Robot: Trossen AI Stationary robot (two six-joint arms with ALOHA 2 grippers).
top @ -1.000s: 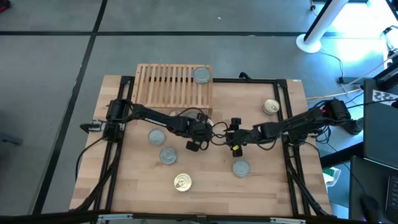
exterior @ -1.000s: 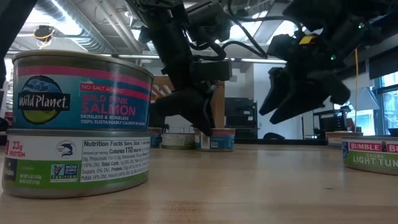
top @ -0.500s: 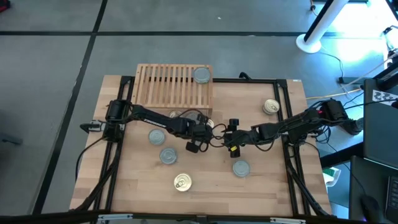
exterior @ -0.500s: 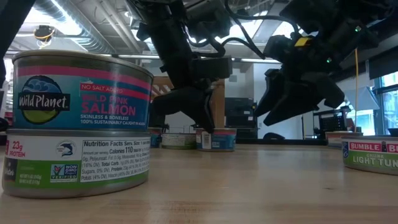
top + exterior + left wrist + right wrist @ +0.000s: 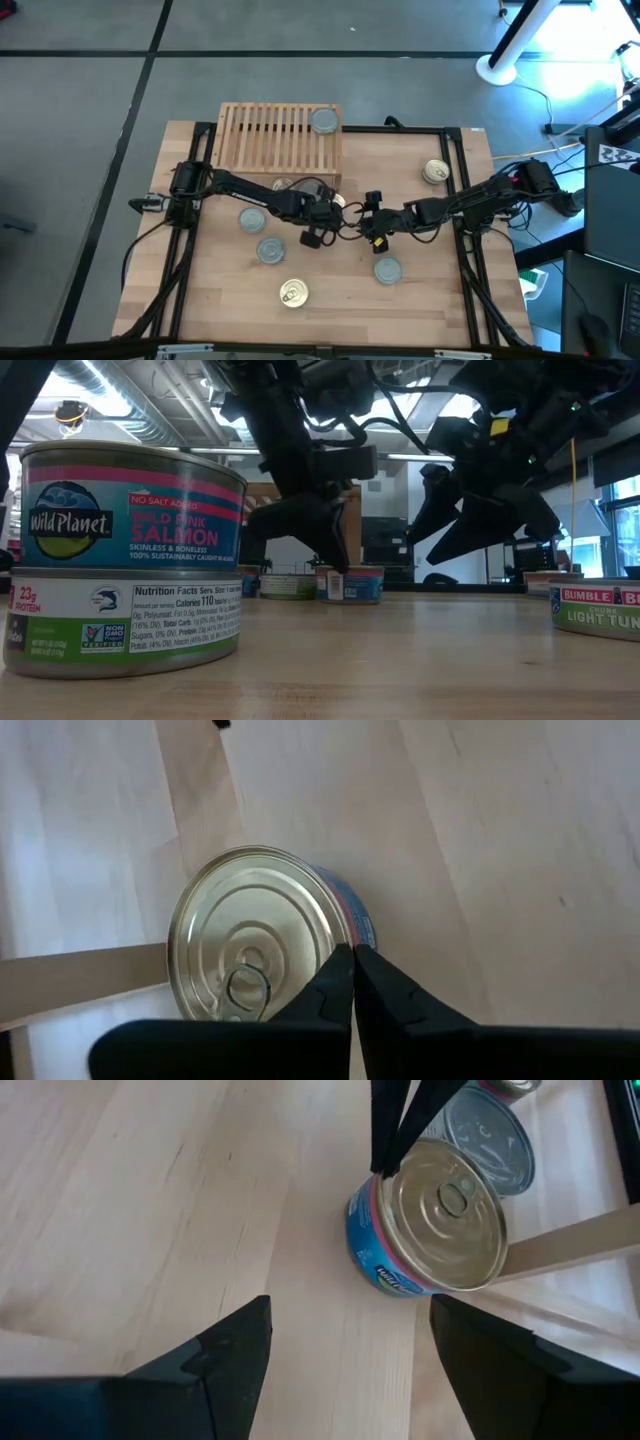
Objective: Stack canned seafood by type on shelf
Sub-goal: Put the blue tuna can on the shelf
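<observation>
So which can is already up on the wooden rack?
The silver-lidded can at the rack's right back corner; every other can sits on the table.

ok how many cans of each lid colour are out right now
gold-lid cans: 3
silver-grey-lid cans: 5
total: 8 with the lid in view

Wood table [image 5: 420, 300] w/ slatted shelf [image 5: 270, 140] at back edge, 1 silver tin [image 5: 324, 122] on it; other tins scattered.

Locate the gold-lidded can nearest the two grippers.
In the high view the gold-lidded can sits mid-table, just in front of the shelf, at the shut left gripper.
</observation>
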